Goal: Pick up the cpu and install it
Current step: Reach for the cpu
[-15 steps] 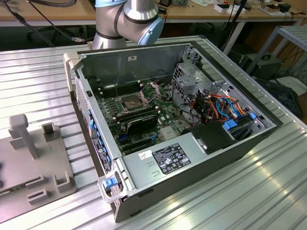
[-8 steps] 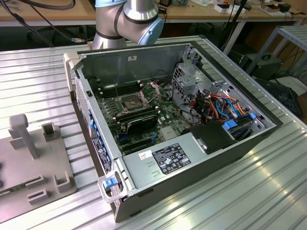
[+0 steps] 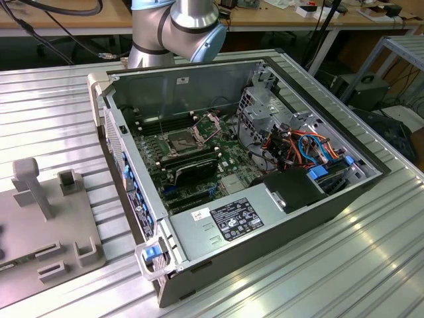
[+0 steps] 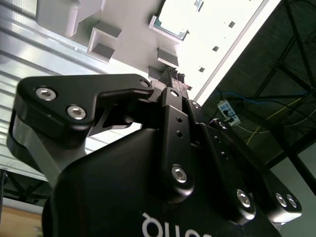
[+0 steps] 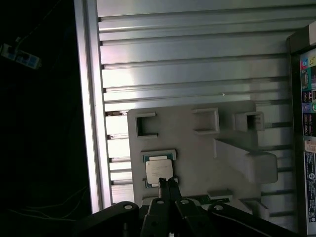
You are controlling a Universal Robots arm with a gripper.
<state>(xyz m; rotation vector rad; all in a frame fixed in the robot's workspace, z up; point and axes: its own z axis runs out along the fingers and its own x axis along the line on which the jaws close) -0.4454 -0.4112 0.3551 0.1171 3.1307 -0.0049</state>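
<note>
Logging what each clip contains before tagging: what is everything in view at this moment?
table: one, ribbed silver metal, under everything.
computer case: one, grey, open, lying on the table.
socket: one, dark with a metal frame, inside the case.
power supply: one, grey box with a white label, at the case's near edge.
cables: a bundle, orange, red and blue, in the case towards the exterior view's right.
fixture plate: one, grey, on the table beside the case.
cpu: one, silver-grey, lying on the fixture plate.
arm: one, grey and blue, behind the case.
gripper: one, black, shut, tips high above the cpu's edge.
</note>
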